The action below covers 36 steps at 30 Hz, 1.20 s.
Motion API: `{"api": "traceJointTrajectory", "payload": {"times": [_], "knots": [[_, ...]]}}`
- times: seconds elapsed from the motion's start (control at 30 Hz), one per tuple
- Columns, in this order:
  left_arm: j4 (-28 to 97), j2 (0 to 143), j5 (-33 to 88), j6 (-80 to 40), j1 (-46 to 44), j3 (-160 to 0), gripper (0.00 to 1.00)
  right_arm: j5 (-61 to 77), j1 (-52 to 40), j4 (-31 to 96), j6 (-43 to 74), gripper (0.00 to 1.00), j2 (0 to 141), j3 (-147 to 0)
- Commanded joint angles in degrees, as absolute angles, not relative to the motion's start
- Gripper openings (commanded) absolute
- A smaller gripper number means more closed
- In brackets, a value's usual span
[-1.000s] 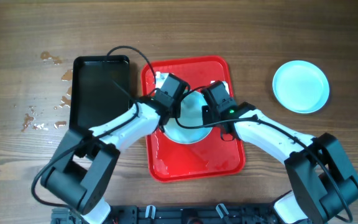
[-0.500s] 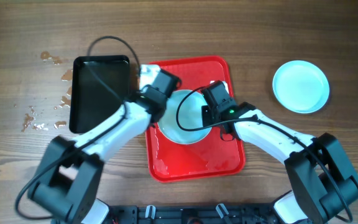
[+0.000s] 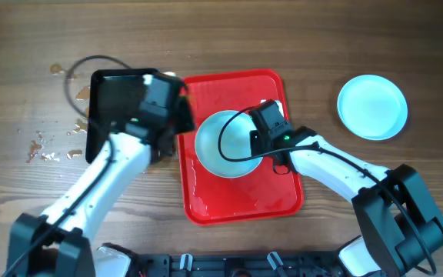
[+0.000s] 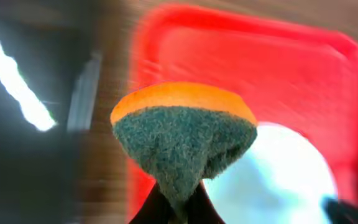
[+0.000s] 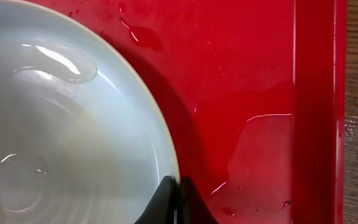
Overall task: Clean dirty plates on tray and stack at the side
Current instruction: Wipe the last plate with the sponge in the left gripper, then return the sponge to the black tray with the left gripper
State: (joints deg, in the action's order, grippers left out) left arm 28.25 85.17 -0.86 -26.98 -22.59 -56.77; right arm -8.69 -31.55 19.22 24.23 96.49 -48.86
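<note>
A wet plate (image 3: 221, 150) on the red tray (image 3: 241, 201), pinched at its rim
The plate lies mid-frame; the right hand (image 5: 178, 188) grips its right rim. The left hand (image 4: 176, 208), clamping a sponge (image 4: 184, 140), hangs upper left of it, at the tray's left edge.

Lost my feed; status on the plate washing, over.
Left claw shut on sponge, beside black tray. Right claw pinching rim of wet plate on red tray. Second plate aside on table. Nothing blocking.
</note>
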Motion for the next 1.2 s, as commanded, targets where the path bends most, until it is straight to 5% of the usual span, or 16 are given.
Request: {"api": "traceJointTrajectory", "payload": {"times": [0.0, 0.23, 0.4, 0.73, 1.03, 1.17], "knots": [[26.96, 90.85, -1.58, -31.73, -30.48, -56.34, 0.04, -10.63, -31.09, 20.23, 23.97, 0.04, 98.04, -47.53], [22.52, 106.56, -8.03, -28.25, -33.23, -56.36, 0.04, -10.66, -31.09, 20.23, 23.99, 0.04, 98.04, -47.53], [28.60, 104.18, -24.64, -28.29, -32.08, -56.38, 0.04, -10.66, -31.09, 20.21, 23.97, 0.04, 98.04, -47.53], [30.74, 92.29, -27.07, -28.80, -27.53, -60.84, 0.04, -10.66, -31.09, 20.43, 23.99, 0.04, 98.04, -47.53], [37.15, 88.12, -14.02, -28.60, -7.33, -58.67, 0.04, -4.49, -31.09, 19.86, 16.47, 0.04, 98.04, -47.53], [30.70, 92.14, 3.44, -15.35, 0.47, -53.23, 0.04, -2.98, -31.09, 19.84, 14.72, 0.04, 98.04, -47.53]]}}
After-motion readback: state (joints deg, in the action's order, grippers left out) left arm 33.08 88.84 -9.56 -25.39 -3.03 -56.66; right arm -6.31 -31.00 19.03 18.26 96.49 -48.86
